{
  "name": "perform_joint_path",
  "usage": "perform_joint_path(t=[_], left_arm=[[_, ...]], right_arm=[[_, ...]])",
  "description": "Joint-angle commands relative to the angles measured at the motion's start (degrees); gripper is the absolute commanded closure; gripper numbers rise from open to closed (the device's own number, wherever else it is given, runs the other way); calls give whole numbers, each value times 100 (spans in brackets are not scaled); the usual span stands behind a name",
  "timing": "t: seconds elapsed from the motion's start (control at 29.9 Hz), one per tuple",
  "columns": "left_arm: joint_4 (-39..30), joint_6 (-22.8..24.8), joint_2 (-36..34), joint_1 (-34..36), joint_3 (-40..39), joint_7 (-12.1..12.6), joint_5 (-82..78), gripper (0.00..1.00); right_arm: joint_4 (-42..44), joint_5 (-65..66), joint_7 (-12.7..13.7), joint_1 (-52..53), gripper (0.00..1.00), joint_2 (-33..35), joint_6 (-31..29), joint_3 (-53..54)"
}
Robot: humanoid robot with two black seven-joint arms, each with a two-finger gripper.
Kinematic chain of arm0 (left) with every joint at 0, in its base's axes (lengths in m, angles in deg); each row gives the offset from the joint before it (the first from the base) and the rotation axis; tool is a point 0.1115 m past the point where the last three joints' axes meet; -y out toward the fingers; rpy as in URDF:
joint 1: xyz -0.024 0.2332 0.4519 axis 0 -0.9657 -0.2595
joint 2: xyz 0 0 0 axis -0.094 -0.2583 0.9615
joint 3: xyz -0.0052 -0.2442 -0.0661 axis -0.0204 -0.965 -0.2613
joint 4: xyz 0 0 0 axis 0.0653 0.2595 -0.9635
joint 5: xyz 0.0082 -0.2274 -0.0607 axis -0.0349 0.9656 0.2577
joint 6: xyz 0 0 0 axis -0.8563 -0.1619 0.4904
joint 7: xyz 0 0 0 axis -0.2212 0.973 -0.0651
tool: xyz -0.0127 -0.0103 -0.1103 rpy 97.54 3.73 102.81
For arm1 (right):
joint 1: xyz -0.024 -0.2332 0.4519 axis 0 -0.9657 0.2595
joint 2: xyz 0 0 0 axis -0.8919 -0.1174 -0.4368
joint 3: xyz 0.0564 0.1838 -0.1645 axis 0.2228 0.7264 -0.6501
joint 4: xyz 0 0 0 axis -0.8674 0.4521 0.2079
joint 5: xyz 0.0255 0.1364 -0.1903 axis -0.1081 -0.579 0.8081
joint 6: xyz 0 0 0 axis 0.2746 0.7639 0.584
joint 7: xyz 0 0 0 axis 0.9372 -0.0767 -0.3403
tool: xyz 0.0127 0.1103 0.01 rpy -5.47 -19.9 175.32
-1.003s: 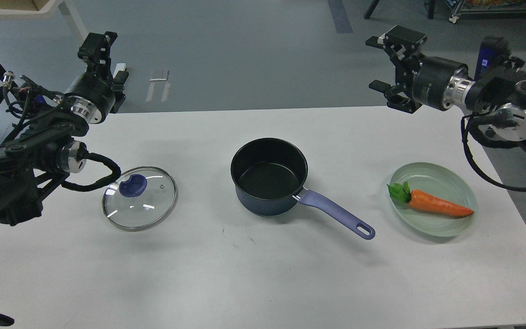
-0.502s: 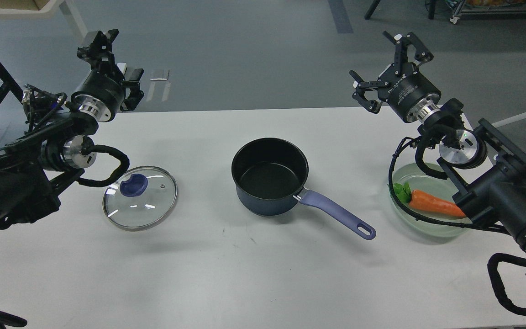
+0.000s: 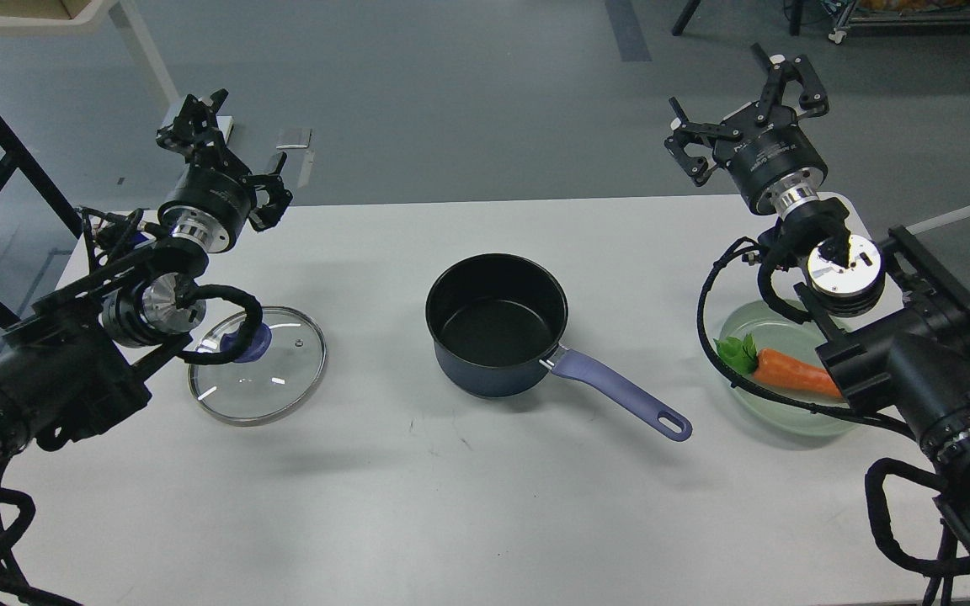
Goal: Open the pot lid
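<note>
Lying flat on table point(image 3: 485, 505), lid point(image 3: 259, 367) is sitting off pot point(image 3: 498, 324), below and nearer than left gripper point(image 3: 228, 151). Both grippers' fingers are spreading open, empty. Glass likely fragile, slippery; gripping by blue knob point(image 3: 251, 341) is looking safest. Right gripper point(image 3: 746, 105) is hanging far off.

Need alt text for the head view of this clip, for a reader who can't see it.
A dark blue pot stands uncovered at the middle of a white table, its glass lid lying flat on the table to its left. Both pincers, left and right, hover open and empty above the far edge. A carrot lies on a green plate at right.
</note>
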Motion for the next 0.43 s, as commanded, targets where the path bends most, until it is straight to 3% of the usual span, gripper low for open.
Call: perform_joint_path(t=[0.0, 0.4], left_arm=[[0, 1, 1, -10, -72, 0, 3, 1], [0, 1, 1, -18, -108, 0, 3, 1]], right_arm=[[32, -37, 0, -5, 0, 0, -17, -19], [-21, -28, -9, -23, 0, 0, -88, -116]])
